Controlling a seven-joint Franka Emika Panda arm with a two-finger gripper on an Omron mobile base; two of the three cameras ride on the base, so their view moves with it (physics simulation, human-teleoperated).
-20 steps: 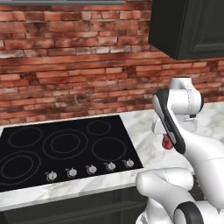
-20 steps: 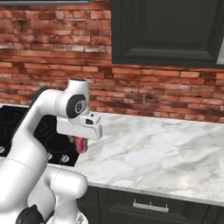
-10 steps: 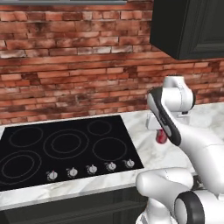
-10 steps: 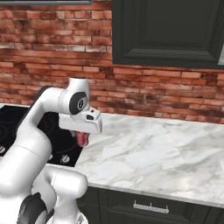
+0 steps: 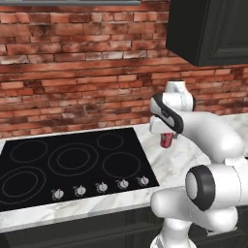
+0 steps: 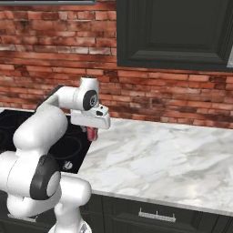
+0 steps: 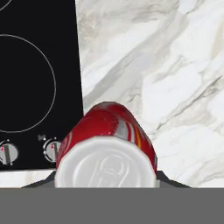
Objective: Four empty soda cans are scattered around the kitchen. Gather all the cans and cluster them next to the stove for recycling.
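A red soda can (image 5: 166, 139) with a silver top hangs in my gripper (image 5: 164, 135), which is shut on it, above the marble counter just right of the stove (image 5: 72, 160). From the right base the can (image 6: 92, 133) shows below the white hand, beside the black cooktop (image 6: 75, 145). In the hand view the can (image 7: 109, 131) fills the lower middle, silver top toward the camera. It hides the fingertips of my gripper (image 7: 106, 180). The stove (image 7: 35, 65) with a burner ring and small knobs (image 7: 52, 149) lies to the can's left.
White marble counter (image 6: 154, 154) stretches to the right of the stove. A brick wall (image 5: 72, 72) runs behind it. A dark upper cabinet (image 6: 173, 32) hangs above the counter. Dark drawers (image 6: 157, 215) sit under the counter's front edge.
The hand has carried the can upward and farther from the base, a little closer to the stove's right edge. The grip stays shut.
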